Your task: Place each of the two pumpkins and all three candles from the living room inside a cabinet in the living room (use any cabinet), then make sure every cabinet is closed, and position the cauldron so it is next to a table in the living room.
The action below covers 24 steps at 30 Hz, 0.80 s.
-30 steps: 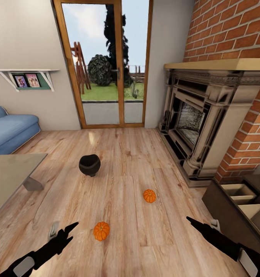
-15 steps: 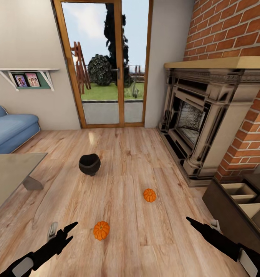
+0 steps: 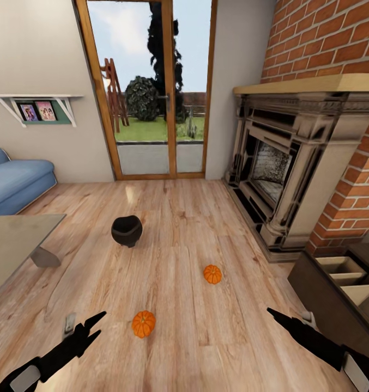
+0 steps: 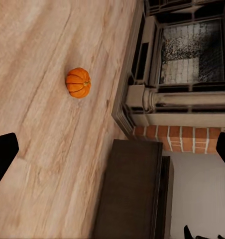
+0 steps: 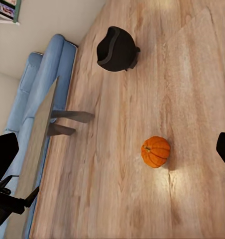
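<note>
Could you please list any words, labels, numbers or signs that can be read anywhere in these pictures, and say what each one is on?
There is no readable text in any of the views.
The two framed pictures on the wall shelf show small figures, too blurred to make out, with no lettering visible.
The pumpkins, the cauldron and the cabinet carry no visible markings.
</note>
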{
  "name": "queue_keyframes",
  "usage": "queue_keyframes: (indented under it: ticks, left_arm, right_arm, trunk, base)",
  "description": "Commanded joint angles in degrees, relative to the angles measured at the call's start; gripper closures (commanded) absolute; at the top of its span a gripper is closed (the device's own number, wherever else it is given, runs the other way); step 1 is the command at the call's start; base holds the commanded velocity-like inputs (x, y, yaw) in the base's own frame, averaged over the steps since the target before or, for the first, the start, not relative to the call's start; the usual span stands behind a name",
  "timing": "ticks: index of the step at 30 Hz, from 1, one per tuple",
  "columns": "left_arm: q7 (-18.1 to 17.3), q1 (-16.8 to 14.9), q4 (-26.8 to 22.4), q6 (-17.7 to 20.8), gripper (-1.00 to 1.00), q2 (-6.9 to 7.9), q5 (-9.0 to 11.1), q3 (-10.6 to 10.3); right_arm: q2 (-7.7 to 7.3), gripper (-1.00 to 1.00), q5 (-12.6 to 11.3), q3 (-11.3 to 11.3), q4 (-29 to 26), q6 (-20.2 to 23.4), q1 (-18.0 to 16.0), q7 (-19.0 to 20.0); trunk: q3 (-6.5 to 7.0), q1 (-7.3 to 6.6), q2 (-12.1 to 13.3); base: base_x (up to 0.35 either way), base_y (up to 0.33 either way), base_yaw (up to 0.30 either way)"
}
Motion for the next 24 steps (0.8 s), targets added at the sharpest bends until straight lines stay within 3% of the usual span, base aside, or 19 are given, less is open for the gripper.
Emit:
queue_keyframes:
  ticks: [1, 6, 10, 14, 19, 24]
  left_arm:
    - [-0.29, -0.02, 0.06, 0.50, -1.00, 0.09, 0.63, -0.40]
    - [-1.55, 1.08, 0.32, 0.45, -1.00, 0.43, 0.85, -0.34]
    - [-4.40, 2.03, 1.52, 0.49, -1.00, 1.78, 1.02, -0.31]
    - [-8.02, 3.14, 2.34, 0.23, -1.00, 2.47, 1.09, -0.34]
    - [-9.07, 4.09, 2.60, 0.20, -1.00, 2.63, 1.10, -0.33]
    - [-9.00, 4.65, 2.60, 0.28, -1.00, 2.52, 1.12, -0.16]
  right_arm:
    - [-0.03, -1.00, -0.22, -0.08, 0.01, 0.53, -0.03, 0.13]
    - [-0.14, -1.00, -0.06, -0.08, -0.10, 0.52, -0.03, 0.11]
    - [-0.02, -1.00, 0.11, 0.37, -0.15, 0.58, -0.07, 0.05]
    - [0.63, -1.00, 0.17, 1.24, -0.20, 0.61, -0.10, 0.02]
    - [1.86, -1.00, 0.15, 2.80, -0.30, 0.77, -0.20, -0.04]
    - [2.47, -1.00, 0.22, 3.70, -0.79, 5.80, -1.45, -1.72]
  trunk:
    - [-0.23, 0.22, -0.44]
    - [-1.13, 1.32, -2.44]
    - [-1.85, 2.20, -4.05]
    - [-2.57, 3.08, -5.65]
    - [-3.47, 4.17, -7.66]
    - [-4.36, 5.27, -9.66]
  base:
    - [0.000, 0.000, 0.000]
    - [0.000, 0.000, 0.000]
    - [0.000, 0.000, 0.000]
    - [0.000, 0.000, 0.000]
    - [0.000, 0.000, 0.000]
    - [0.000, 0.000, 0.000]
